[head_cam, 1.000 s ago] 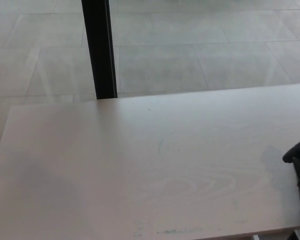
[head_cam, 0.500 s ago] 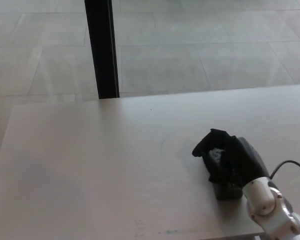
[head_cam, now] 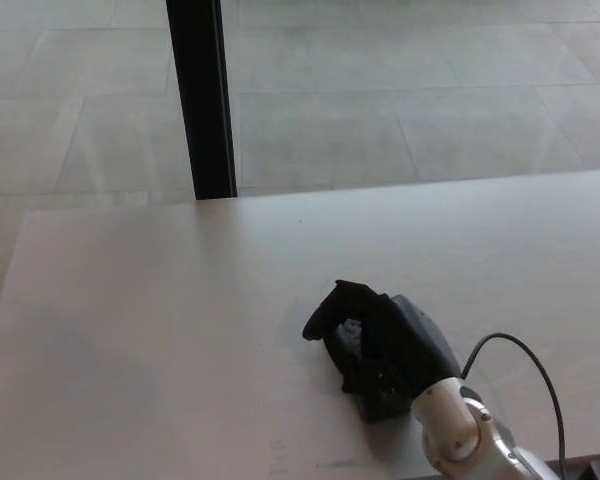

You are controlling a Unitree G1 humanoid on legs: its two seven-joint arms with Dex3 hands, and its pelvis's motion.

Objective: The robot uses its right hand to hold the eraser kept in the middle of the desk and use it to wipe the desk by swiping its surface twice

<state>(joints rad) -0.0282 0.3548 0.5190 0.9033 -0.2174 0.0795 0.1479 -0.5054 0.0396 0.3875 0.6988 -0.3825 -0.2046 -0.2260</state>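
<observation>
I am pressing my right hand [head_cam: 372, 345] down on the desk [head_cam: 130, 330] near its middle, fingers [head_cam: 325, 318] curled over a dark block under my palm, which I am taking for the eraser [head_cam: 382, 398]; it is mostly hidden. If I am tilting or easing pressure, it could slip out. My left hand is not showing.

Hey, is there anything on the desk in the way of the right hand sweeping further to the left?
Nothing visible. The right hand sits low on the desk, and the surface to its left is bare up to the edge. The eraser itself can't be made out under the hand.
</observation>
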